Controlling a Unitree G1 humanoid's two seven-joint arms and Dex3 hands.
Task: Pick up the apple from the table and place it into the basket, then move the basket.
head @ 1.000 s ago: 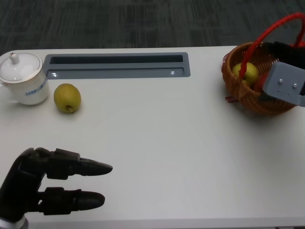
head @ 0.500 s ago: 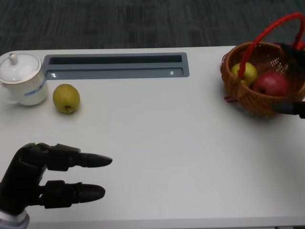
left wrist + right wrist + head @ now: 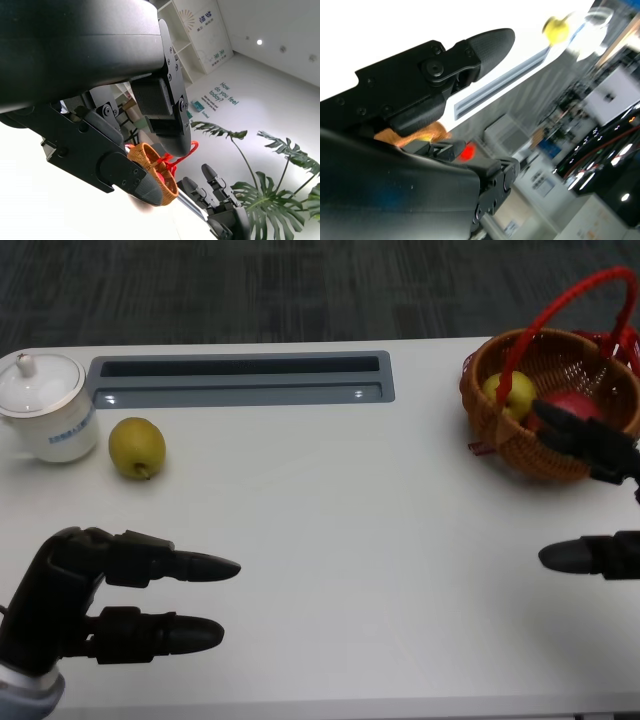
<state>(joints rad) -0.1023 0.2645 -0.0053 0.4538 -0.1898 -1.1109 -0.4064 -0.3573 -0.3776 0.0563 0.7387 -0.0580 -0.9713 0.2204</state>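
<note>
Right hand [image 3: 598, 500] back; red apple [image 3: 571, 406] basketed

A far wall [image 3: 235, 95] in the left wrist view reads "How do you feel today?"; other signs there stay illegible.

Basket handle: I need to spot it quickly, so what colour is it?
Red; the handle arches over the woven brown basket, clearest in the head view.

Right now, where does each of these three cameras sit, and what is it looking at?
Head view: sits high, looks down at the table; both robot hands show, left, right.
Left wrist view: behind the left robot hand, facing across to the basket.
Right wrist view: behind the right robot hand.
All three share the basket.
</note>
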